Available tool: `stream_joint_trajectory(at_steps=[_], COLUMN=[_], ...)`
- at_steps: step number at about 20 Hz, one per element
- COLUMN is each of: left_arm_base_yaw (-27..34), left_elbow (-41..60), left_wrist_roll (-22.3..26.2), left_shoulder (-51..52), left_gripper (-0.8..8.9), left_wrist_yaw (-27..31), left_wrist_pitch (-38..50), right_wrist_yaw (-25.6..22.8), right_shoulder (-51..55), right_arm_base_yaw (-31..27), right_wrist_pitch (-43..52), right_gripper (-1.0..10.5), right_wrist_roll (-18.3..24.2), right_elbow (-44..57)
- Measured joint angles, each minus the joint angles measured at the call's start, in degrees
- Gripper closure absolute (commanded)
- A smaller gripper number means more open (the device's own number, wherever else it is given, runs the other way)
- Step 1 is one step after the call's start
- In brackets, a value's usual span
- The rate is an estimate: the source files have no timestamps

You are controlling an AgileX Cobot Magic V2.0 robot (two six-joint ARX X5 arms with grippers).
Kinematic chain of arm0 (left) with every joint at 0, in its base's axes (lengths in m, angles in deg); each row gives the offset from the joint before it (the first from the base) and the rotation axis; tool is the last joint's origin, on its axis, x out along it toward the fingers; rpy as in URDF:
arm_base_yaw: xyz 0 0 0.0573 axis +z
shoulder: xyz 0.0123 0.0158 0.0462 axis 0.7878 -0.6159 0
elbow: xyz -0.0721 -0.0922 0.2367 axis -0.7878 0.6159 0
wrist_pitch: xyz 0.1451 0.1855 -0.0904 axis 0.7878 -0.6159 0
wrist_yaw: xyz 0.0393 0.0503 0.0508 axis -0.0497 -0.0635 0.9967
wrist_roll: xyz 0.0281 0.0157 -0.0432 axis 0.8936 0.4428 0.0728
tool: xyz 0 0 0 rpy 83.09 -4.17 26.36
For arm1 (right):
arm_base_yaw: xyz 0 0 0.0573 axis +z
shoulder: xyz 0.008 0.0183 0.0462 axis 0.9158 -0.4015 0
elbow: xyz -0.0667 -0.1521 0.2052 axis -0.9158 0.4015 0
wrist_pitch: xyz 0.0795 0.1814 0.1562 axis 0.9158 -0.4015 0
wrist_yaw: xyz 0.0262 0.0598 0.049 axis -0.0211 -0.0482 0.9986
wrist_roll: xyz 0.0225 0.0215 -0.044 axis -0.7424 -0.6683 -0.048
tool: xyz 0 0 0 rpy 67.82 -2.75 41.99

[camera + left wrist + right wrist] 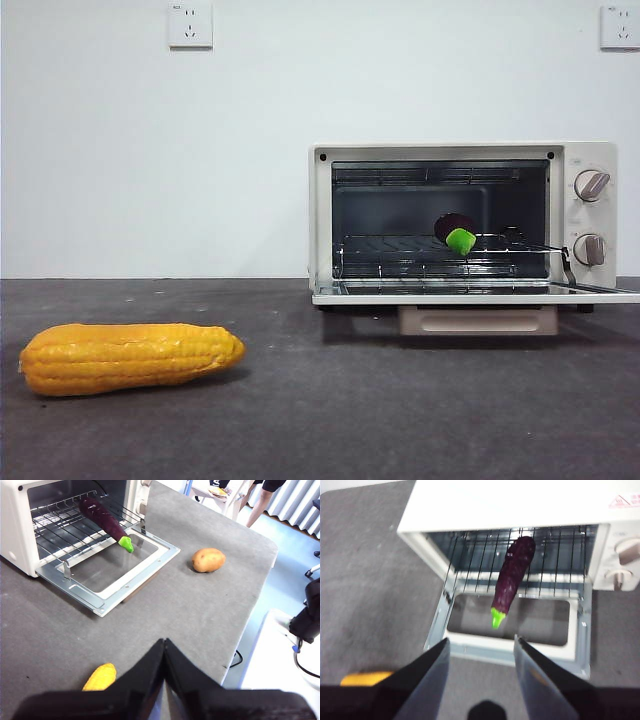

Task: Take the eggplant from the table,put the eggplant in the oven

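Eggplant: lies on the wire rack inside the open oven, straight ahead of the right gripper, long axis toward it, stem nearest. Right gripper: wide, empty. Left gripper: pinched together, farther off.

Left claw with jaws pressed together, right claw with jaws spread, both empty.
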Motion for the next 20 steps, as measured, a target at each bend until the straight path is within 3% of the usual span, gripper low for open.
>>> stream_joint_trajectory(at_steps=[5, 8, 12, 20], left_arm_base_yaw=[0.00, 0.00, 0.00, 0.00], left_elbow=[0.00, 0.00, 0.00, 0.00], left_wrist_roll=[-0.04, -0.46, -1.27, -3.23], left_shoulder=[-2.03, -2.80, -3.72, -6.38], left_gripper=[8.20, 8.20, 8.19, 8.20], left_wrist_yaw=[0.00, 0.00, 0.02, 0.00], left_wrist_pitch=[1.86, 2.97, 5.27, 9.33], right_wrist_yaw=[-0.02, -0.02, -0.02, 3.04], right_shoulder=[9.40, 13.29, 17.53, 23.71], right_arm_base_yaw=[0.00, 0.00, 0.00, 0.00], right_wrist_pitch=[-8.31, -12.11, -14.38, -20.20], right_gripper=[7.4, 8.7, 9.6, 9.6], right_wrist_roll=[1.99, 2.91, 3.65, 3.96], right_elbow=[0.00, 0.00, 0.00, 0.00])
